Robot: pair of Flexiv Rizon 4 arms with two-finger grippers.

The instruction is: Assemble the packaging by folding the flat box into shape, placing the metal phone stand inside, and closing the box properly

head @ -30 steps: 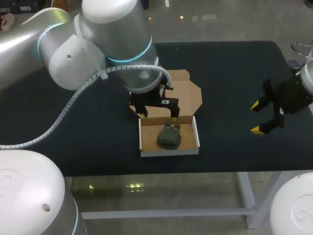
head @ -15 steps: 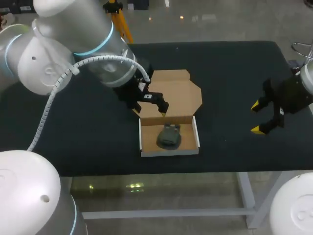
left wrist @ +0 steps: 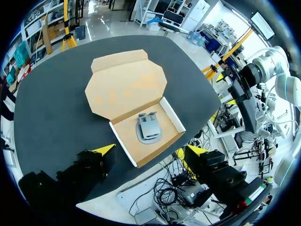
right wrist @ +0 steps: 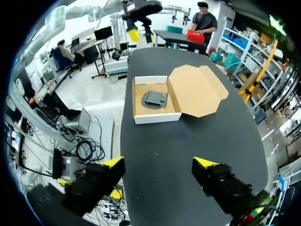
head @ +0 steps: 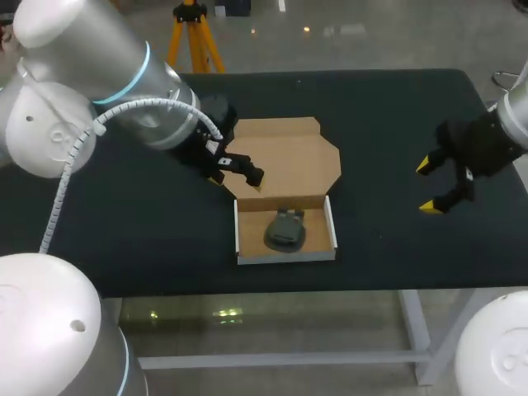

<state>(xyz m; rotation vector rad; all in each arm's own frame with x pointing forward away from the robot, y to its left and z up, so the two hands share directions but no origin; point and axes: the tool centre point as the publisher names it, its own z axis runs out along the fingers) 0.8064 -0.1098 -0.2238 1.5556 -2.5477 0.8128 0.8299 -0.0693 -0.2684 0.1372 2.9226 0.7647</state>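
The cardboard box tray (head: 285,257) stands folded up near the table's front edge, with its lid (head: 289,161) lying flat and open behind it. The grey metal phone stand (head: 285,228) lies inside the tray. My left gripper (head: 238,181) hovers open over the lid's left corner, just behind the tray, holding nothing. In the left wrist view the tray (left wrist: 126,137) and stand (left wrist: 149,128) lie ahead of the open left gripper (left wrist: 149,150). My right gripper (head: 426,186) hangs open well to the right of the box. The right wrist view shows tray (right wrist: 157,117), stand (right wrist: 155,99) and lid (right wrist: 197,89) far ahead of the right gripper (right wrist: 158,162).
The black table (head: 396,107) has bare surface on both sides of the box and between the box and my right gripper. The tray sits close to the front edge.
My left arm has pulled back to the left and away from the tray, its gripper now over the lid's left corner. My right gripper has shifted slightly upward.
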